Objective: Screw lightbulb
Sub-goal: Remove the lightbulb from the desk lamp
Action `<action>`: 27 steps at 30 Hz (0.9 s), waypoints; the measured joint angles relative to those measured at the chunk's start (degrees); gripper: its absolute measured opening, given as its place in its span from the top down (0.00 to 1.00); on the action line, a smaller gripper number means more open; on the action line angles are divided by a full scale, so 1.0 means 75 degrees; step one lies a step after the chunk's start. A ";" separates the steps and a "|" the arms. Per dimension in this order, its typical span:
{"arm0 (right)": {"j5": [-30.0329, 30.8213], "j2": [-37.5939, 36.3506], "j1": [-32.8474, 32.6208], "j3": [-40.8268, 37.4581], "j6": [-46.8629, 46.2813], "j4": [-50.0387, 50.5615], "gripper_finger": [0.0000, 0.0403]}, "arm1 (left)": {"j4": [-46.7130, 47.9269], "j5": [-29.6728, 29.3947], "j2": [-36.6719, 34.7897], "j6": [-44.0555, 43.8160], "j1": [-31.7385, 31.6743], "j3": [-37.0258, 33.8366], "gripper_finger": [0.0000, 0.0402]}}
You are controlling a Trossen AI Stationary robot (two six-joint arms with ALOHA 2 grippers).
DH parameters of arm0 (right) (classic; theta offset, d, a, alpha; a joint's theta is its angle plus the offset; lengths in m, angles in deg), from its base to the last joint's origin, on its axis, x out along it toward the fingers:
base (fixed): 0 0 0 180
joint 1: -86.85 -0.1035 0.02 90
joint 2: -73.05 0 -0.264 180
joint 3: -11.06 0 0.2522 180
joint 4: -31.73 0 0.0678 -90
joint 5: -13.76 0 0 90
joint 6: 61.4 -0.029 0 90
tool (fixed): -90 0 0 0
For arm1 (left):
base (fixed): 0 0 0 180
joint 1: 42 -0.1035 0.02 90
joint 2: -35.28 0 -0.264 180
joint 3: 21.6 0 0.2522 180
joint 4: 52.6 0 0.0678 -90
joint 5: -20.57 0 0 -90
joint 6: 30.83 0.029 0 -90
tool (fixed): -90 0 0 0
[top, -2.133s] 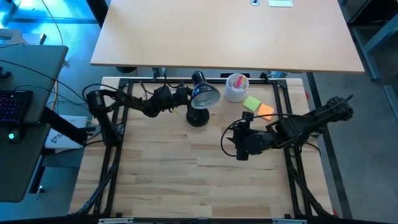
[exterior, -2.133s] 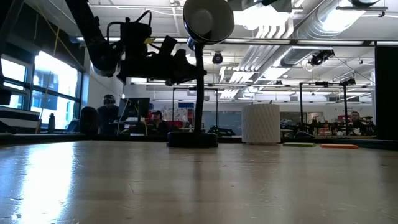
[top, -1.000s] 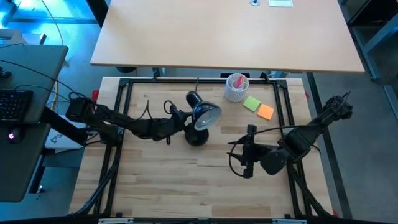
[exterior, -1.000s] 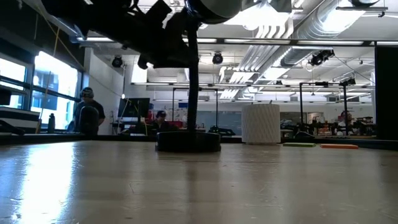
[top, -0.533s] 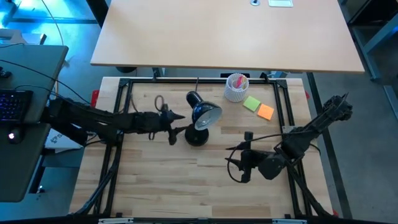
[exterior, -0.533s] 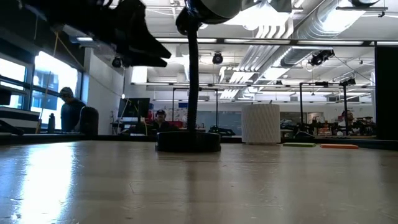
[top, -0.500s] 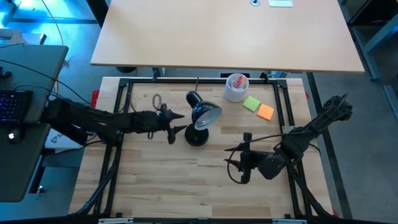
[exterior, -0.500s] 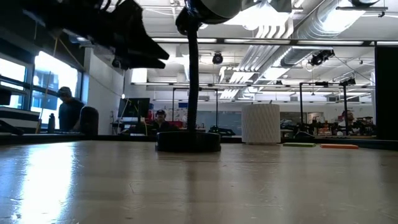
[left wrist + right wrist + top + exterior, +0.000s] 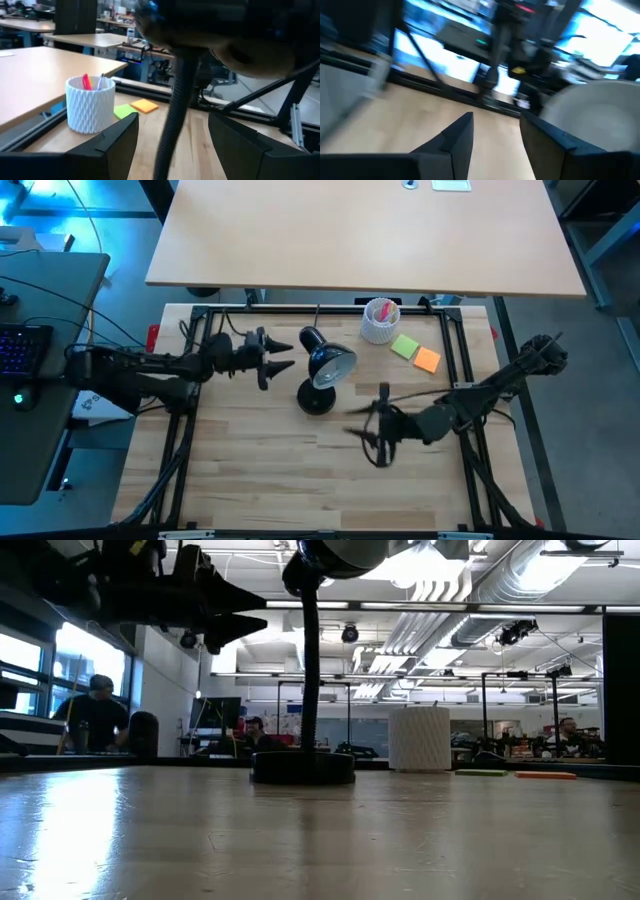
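Observation:
The black desk lamp (image 9: 320,375) stands on its round base (image 9: 302,767) at mid-table, its head (image 9: 331,362) facing the right and near side. I cannot make out the lightbulb on its own in any view. My left gripper (image 9: 285,356) is open and empty, level, just left of the lamp's neck; the left wrist view shows the neck (image 9: 175,115) ahead between the fingers, untouched. My right gripper (image 9: 377,430) is open and empty, near and right of the lamp, blurred. The right wrist view shows a pale rounded blur (image 9: 600,115).
A white ribbed cup (image 9: 380,320) with pens stands at the far edge, also seen in the low view (image 9: 418,738). Green (image 9: 405,346) and orange (image 9: 427,359) sticky notes lie beside it. Black frame rails (image 9: 190,410) edge the table. People sit in the room behind (image 9: 92,710).
My left gripper has drawn back from the lamp's neck toward the table's left and near side, and the arm has swung farther back. My right gripper has swung fast toward the left, nearer the lamp. The lamp has stayed in place.

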 joint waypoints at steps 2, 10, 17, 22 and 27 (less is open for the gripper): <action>0.0485 0.0003 0.0102 0.0112 0.0422 0.0181 0.59 | -0.0020 0.0507 0.0006 -0.0026 -0.0413 0.0049 0.41; 0.0709 0.0000 0.0502 0.0701 0.1914 0.0838 0.39 | -0.0048 0.2285 0.0255 -0.0443 -0.1724 0.0460 0.41; 0.0771 0.0423 0.0777 0.1252 0.2167 0.1581 0.27 | -0.0054 0.3890 0.1289 -0.0480 -0.2140 0.1429 0.40; 0.1590 0.1201 0.0769 0.1938 0.2743 0.2355 0.26 | -0.0302 0.5076 0.2219 -0.0465 -0.2277 0.2095 0.35; 0.2214 0.1627 0.0648 0.2781 0.2311 0.3633 0.26 | -0.1353 0.6686 0.2701 -0.0904 -0.2388 0.2345 0.31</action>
